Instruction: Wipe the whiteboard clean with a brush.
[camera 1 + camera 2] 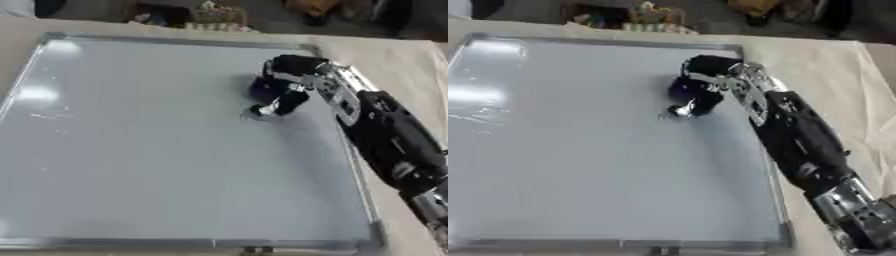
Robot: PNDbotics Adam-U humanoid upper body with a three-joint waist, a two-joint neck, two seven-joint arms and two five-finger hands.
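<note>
**Whiteboard wiping: stroke guidance**

Whiteboard (157,150) lies flat on a table (402,65) covered in pale cloth and fills most of both views. Its metal frame runs along all four edges. Going left to right: the left part carries bright glare patches and a few faint pale streaks, which may be reflections or residue; which of the two cannot be told. The centre reads as uniform grey with no visible writing. At the upper right, the right hand (282,90) rests on the surface, its fingers curled around a dark object taken to be the brush (265,91). The arm enters from the lower right corner. The left hand shows in no view.

Recommended procedure for the stroke in hand:

1. Keep the brush face flat against the surface; a tilted brush would wipe only a narrow line.
2. Sweep in straight, overlapping passes from the right edge toward the left.
3. Stop each pass short of the frame to avoid catching the brush on the rim.
4. Recheck the streaked left area; the glare could mask residue there.
</note>
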